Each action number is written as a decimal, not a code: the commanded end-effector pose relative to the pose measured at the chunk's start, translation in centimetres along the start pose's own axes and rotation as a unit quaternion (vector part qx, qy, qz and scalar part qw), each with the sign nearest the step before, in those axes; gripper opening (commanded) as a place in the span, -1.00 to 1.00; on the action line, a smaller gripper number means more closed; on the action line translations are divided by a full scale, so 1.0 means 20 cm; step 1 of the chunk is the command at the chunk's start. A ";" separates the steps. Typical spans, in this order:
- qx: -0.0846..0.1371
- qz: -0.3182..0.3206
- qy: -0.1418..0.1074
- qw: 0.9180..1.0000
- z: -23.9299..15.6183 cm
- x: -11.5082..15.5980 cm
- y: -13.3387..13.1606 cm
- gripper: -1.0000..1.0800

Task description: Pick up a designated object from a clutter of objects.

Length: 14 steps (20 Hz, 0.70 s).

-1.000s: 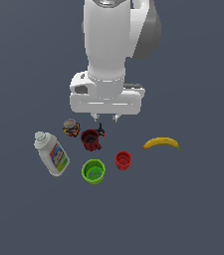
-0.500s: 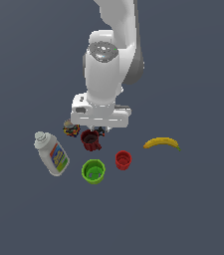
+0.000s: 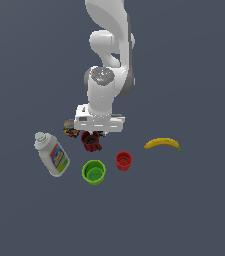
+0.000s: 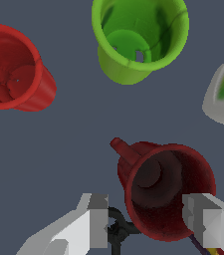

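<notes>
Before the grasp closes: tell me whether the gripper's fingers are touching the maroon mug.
Cannot tell. In the wrist view the fingers straddle the maroon mug; one overlaps its rim, the other stands off it, but contact is not plain. The exterior view hides the gripper tips.

upright maroon mug point(image 4: 166, 191) with dark inside and side handle, near green cup point(image 4: 138, 37) and red cup point(image 4: 14, 69).

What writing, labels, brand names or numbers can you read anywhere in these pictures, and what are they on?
No text can be read.
White bottle: a blue and yellow label, print too small and blurred to read.
Multicoloured jar: a patterned surface, mostly in view beside the gripper, nothing legible.
Maroon mug, green cup, red cup, banana: no markings.
</notes>
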<state>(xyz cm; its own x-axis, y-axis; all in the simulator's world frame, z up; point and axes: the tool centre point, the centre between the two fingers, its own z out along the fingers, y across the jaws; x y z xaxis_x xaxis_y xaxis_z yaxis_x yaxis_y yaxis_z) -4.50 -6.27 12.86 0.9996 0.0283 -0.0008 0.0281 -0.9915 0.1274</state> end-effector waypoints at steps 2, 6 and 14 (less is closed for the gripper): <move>-0.001 -0.004 -0.001 1.000 0.07 -0.05 0.00 0.23; -0.001 -0.007 -0.001 1.000 0.12 -0.08 0.00 0.23; -0.001 -0.007 -0.002 1.000 0.15 -0.09 0.00 0.23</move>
<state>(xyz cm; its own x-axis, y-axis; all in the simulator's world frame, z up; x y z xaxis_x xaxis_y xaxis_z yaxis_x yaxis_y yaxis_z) -6.18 -6.61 10.20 0.9991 0.0418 -0.0062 0.0423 -0.9907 0.1295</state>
